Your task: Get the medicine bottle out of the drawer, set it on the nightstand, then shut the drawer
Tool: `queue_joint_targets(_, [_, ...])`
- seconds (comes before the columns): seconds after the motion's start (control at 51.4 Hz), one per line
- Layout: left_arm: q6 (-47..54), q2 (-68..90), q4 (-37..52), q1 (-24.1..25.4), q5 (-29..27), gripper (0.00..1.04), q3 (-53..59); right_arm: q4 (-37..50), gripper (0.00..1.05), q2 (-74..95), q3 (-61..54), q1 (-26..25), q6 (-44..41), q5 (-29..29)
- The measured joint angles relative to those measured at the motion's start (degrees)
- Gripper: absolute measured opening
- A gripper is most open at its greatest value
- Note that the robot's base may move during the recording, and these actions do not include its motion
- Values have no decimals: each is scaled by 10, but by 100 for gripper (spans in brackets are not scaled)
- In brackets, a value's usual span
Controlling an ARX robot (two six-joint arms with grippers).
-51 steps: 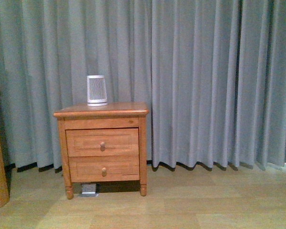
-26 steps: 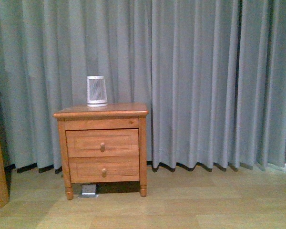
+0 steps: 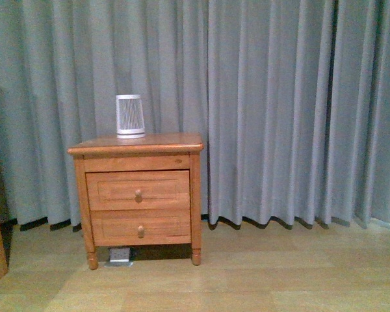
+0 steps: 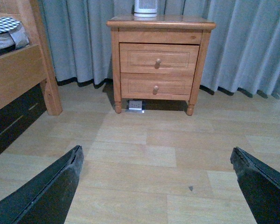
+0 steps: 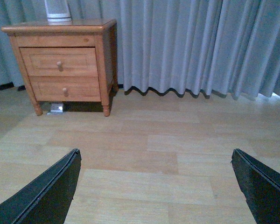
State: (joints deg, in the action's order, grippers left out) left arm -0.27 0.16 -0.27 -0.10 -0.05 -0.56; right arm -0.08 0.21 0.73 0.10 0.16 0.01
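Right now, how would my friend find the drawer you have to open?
Look at the grey curtain; the wooden nightstand stands in front of it, toward the left. The drawer is the upper of its two knobbed fronts, just under the top. It is slightly taller than the lower drawer beneath it.

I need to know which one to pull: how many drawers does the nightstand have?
2. The upper drawer and, directly beneath it, the lower drawer. Both are shut; no others show.
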Motion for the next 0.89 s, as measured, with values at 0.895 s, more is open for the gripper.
queue_joint_targets(0.895, [0, 0, 0, 0, 1, 98, 0, 0, 98, 0, 0, 0, 0, 0])
